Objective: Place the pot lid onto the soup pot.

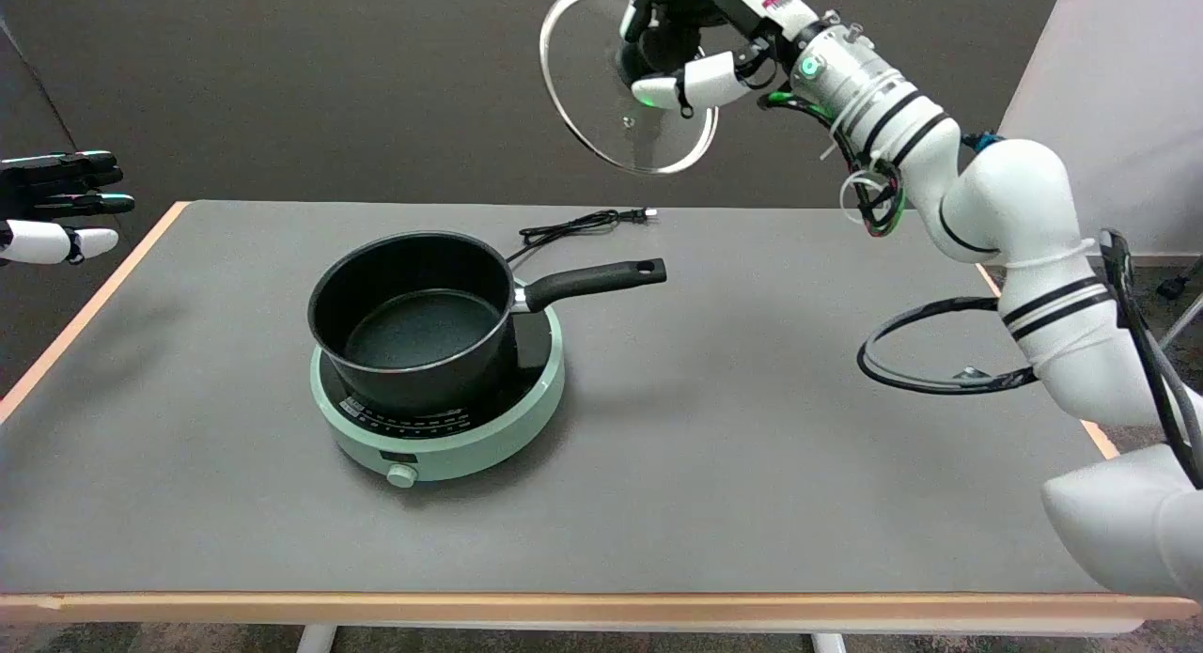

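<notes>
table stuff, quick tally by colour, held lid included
black: 2, the soup pot and the power cord
mint green: 1, the induction cooker
clear glass: 1, the pot lid held up by the right hand
total: 4

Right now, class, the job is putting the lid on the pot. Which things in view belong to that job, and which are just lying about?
Belong to the job:
- lid, glass, held up in the air, tilted
- right hand, gripping the lid
- pot, black, open, sitting on the cooker

Just lying about:
- cooker, pale green
- power cord behind the pot
- table
</notes>
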You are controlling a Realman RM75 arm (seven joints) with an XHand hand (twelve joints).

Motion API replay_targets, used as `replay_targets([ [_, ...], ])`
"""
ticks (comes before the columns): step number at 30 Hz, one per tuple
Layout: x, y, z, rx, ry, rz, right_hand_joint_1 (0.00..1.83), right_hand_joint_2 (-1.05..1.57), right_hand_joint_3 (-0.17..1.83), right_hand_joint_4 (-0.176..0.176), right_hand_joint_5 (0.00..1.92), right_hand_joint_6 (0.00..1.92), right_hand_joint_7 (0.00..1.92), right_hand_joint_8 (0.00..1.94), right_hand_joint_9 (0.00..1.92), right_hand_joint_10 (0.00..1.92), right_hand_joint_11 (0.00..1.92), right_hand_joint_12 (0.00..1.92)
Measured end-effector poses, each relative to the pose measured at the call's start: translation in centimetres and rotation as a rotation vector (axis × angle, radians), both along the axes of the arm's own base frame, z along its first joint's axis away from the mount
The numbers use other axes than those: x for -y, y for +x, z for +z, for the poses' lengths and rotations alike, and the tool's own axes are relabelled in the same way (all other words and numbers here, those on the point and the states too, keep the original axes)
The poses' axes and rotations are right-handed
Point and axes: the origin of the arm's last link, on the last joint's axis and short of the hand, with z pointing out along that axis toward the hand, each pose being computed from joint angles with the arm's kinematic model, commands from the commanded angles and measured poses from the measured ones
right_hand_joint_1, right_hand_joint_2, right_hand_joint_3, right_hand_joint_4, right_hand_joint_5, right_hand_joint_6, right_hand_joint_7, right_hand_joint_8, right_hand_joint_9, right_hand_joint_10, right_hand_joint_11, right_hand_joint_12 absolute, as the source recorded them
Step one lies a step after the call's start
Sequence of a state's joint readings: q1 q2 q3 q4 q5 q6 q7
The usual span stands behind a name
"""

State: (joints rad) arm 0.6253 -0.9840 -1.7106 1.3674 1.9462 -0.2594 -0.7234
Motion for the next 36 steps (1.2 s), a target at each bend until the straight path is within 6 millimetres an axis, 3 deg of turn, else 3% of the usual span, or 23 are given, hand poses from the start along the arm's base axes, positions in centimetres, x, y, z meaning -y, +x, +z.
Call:
replay_targets([
  [1,0.1,0.2,-0.2,0.000,0.006,0.002,1.34,0.84,0.70,0.150,0.80,0.96,0.87,1.41,0.87,1.56,0.72,1.46],
  [2,0.2,0.3,-0.5,-0.002,0.014,0.004,1.23,0.96,0.46,-0.048,0.81,1.14,0.91,1.38,0.86,1.53,0.71,1.46],
  [3,0.3,0.5,-0.8,-0.004,0.022,0.006,1.21,0.98,0.42,-0.084,0.81,1.17,0.92,1.37,0.86,1.53,0.71,1.47],
  [22,2.1,2.3,-8.5,-0.073,0.194,0.021,1.20,1.03,0.35,-0.075,0.79,1.19,0.90,1.39,0.87,1.47,0.74,1.42],
  [36,1.3,2.4,-15.6,-0.231,0.322,0.059,1.21,0.98,0.42,-0.079,0.81,1.17,0.92,1.36,0.86,1.52,0.71,1.48],
])
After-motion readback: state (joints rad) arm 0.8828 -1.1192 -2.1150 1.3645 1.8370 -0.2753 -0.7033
